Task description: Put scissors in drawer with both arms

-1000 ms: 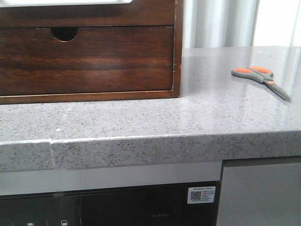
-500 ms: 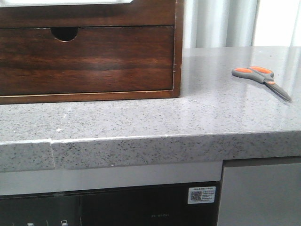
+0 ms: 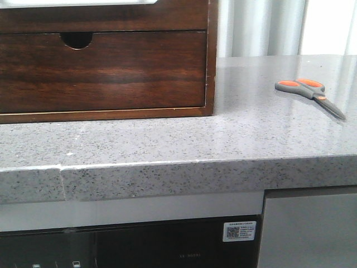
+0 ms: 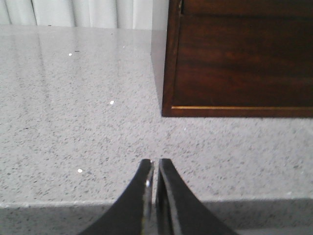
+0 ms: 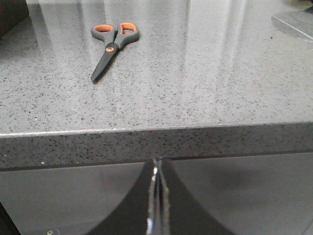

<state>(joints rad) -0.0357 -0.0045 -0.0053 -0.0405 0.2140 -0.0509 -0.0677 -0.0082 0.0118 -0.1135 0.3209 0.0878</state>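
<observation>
Kitchen, speckled grey stone countertop [image 3: 167,142], built-in appliance w/ label [image 3: 239,230] below, curtains [image 3: 262,28] behind

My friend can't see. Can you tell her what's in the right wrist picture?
Small scissors with orange-lined handles lie flat and closed on a speckled grey countertop. The right gripper, shut and empty, sits below the counter's front edge.

The scissors [image 5: 113,45] lie flat on the grey speckled worktop [image 5: 205,83], blades closed, the orange-lined finger loops farther from the camera than the dark tip. They sit well back from the worktop's front edge. The right pincer [image 5: 156,169] hangs below that edge, its two dark fingers [image 5: 168,205] pressed together with nothing between them. A dark shape at one far corner may be wood.
</observation>
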